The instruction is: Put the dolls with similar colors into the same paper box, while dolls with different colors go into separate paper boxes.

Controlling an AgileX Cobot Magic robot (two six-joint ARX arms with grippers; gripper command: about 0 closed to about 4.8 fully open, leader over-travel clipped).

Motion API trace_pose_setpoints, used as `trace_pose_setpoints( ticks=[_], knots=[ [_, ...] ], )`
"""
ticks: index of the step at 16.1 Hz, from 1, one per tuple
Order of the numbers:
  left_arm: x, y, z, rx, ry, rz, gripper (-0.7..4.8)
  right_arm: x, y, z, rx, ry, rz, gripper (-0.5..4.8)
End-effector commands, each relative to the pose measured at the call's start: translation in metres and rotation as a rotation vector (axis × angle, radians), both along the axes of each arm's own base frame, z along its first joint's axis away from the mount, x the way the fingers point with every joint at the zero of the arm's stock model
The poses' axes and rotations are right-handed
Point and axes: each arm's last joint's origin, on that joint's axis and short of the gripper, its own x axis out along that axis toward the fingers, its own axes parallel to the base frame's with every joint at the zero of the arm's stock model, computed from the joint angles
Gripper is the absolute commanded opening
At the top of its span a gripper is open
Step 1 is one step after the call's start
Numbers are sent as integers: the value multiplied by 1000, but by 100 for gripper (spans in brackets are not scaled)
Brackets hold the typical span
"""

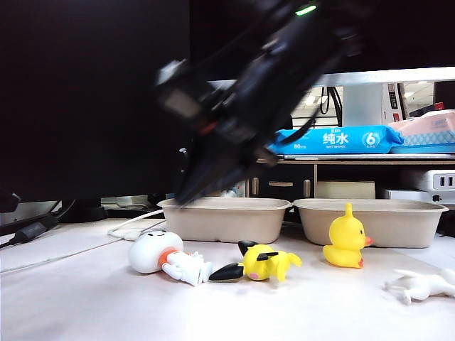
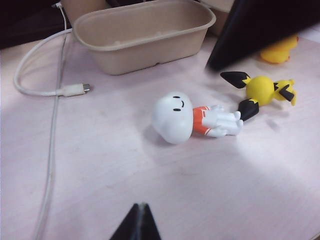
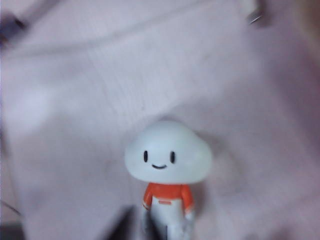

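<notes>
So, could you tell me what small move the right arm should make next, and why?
Probably lower the right gripper onto the white round-headed doll: its wrist camera looks straight down at it, and both paper boxes are empty.

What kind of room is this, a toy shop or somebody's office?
Probably an office or lab bench: a pale tabletop with a white charging cable, a dark monitor, and a shelf holding a blue wet-wipes pack.

The right arm slants down across the scene's middle from the upper right, blurred, its right gripper (image 1: 186, 190) pointing down-left; whether its fingers are parted cannot be told. The left gripper (image 2: 140, 225) shows only dark fingertips pressed together, low.
</notes>
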Motion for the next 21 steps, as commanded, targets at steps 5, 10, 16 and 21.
trace_pose_setpoints(
  ticks=[5,10,16,21],
  knots=[
    [0,0,1,-7,-9,0,-5,-8,16,-1,-100,-73,39,370],
    [0,0,1,-7,-9,0,-5,0,23,-22,-129,-88,46,370],
    [0,0,1,-7,-9,0,-5,6,29,-44,-159,-83,35,367],
    [0,0,1,-7,-9,0,-5,7,30,-48,-164,-80,36,195]
  ],
)
